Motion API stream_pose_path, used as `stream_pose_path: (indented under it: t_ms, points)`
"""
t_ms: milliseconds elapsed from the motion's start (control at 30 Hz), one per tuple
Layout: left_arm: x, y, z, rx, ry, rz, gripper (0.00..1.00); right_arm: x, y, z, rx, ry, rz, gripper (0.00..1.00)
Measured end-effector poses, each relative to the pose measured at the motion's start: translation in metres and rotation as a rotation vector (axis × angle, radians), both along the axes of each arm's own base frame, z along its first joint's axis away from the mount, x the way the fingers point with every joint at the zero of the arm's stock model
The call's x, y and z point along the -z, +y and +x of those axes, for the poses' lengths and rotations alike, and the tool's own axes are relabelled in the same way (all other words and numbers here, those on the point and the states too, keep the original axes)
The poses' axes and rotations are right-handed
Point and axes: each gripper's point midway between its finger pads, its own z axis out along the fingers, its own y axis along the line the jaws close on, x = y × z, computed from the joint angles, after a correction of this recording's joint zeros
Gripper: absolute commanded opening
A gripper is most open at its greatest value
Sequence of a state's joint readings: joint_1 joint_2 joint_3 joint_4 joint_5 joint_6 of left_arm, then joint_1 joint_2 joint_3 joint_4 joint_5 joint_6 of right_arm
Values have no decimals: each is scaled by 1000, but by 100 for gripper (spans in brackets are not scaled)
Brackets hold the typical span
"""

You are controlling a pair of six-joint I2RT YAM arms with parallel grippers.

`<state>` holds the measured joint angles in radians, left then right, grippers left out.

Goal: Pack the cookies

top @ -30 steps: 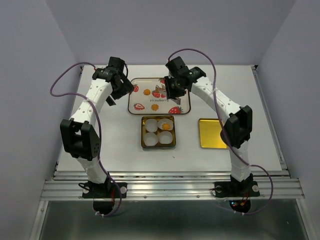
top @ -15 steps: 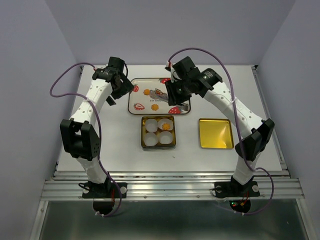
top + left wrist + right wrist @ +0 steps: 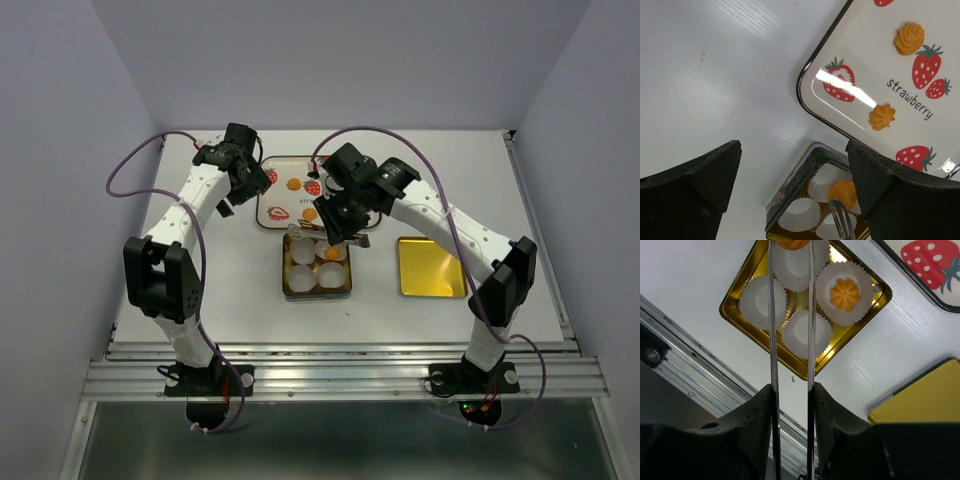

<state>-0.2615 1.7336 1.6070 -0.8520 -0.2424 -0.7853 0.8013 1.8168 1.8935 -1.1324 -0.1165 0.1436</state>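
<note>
Right fingers (image 3: 772, 340) around cookie (image 3: 792, 244), arm (image 3: 440, 215) stretched over tin (image 3: 840, 332)

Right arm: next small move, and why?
Probably lower the right gripper slightly and ease the thin metal tweezers open: they pinch a round orange cookie seemingly right above an empty white pleated paper cup in the square gold tin; the neighbouring cup already holds one.

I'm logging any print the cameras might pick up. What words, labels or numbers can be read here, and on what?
"strawberry": dark lowercase print on the white tray, among its red strawberry pictures, read in the left wrist view.
Nothing else: the gold tin and the gold lid show no lettering.
</note>
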Motion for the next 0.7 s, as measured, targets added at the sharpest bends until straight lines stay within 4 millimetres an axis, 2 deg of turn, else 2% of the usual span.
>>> stream_pose_path:
  t_ms: [367, 700]
  points:
    - [-7, -1, -11, 7, -42, -7, 99, 26, -2, -16, -47, 19, -69, 33]
    - [-5, 0, -10, 6, -51, -5, 99, 27, 3, -13, -50, -12, -74, 34]
